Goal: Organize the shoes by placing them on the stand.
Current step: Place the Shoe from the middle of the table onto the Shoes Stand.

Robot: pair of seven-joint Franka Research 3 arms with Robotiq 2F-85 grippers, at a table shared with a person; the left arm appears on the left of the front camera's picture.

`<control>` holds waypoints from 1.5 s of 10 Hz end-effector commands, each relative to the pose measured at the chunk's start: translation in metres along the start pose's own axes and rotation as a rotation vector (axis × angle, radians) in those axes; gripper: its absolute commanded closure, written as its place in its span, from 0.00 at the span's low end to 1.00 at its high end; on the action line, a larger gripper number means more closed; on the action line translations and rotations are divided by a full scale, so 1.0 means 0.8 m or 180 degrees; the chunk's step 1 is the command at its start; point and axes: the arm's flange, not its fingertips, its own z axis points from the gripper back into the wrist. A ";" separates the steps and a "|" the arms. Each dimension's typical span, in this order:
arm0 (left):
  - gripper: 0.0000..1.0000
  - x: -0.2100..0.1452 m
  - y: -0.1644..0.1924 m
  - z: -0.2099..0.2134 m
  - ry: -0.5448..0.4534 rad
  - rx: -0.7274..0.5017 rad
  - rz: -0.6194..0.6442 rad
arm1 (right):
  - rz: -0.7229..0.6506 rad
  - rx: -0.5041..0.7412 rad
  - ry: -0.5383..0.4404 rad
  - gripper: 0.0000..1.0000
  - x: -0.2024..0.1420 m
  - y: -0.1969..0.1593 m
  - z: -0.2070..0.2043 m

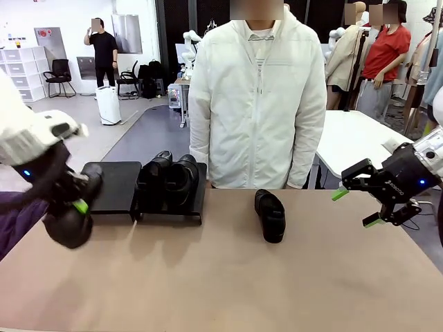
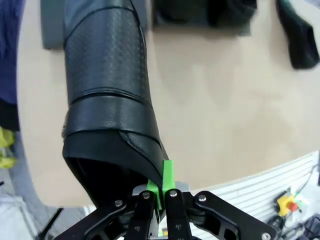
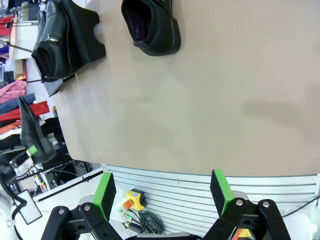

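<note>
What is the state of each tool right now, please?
Left tool: closed, holding a black loafer by the rim of its opening.
Right tool: open, holding nothing.

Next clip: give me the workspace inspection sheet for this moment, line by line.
Surface: tan table, no spills seen.
Job's things: stand at far edge, left panel bare; two shoes on its right panel; third shoe loose mid-table; fourth shoe gripped, near the stand's left end.
Clutter: nothing seen.
Grippers: left gripper shut on the fourth shoe's heel rim; right gripper open, empty.
Cables: coiled cable beyond the table's edge.
Surroundings: person in white jacket at far side.
</note>
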 end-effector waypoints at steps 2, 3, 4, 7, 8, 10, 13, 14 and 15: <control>1.00 0.080 0.046 -0.033 -0.0173 -0.0232 -0.0446 | -0.0070 0.0047 0.0007 0.00 -0.001 0.004 0.001; 1.00 0.103 0.064 -0.053 -0.0270 -0.0205 -0.0370 | -0.0070 0.0047 0.0007 0.00 -0.001 0.004 0.001; 1.00 0.119 0.080 -0.070 -0.0325 -0.0058 -0.0277 | -0.0070 0.0047 0.0007 0.00 -0.001 0.004 0.001; 1.00 0.114 0.086 -0.079 -0.0303 0.0029 -0.0263 | -0.0070 0.0047 0.0007 0.00 -0.001 0.004 0.001; 1.00 0.114 0.086 -0.079 -0.0303 0.0029 -0.0263 | -0.0070 0.0047 0.0007 0.00 -0.001 0.004 0.001; 1.00 0.126 0.092 -0.096 -0.0279 0.0023 -0.0159 | -0.0070 0.0047 0.0007 0.00 -0.001 0.004 0.001; 1.00 0.177 0.091 -0.089 -0.0862 0.0490 -0.0396 | -0.0070 0.0047 0.0007 0.00 -0.001 0.004 0.001; 1.00 0.192 0.094 -0.090 -0.0911 0.0598 -0.0501 | -0.0070 0.0047 0.0007 0.00 -0.001 0.004 0.001; 1.00 0.203 0.096 -0.096 -0.0812 0.0564 -0.0576 | -0.0070 0.0047 0.0007 0.00 -0.001 0.004 0.001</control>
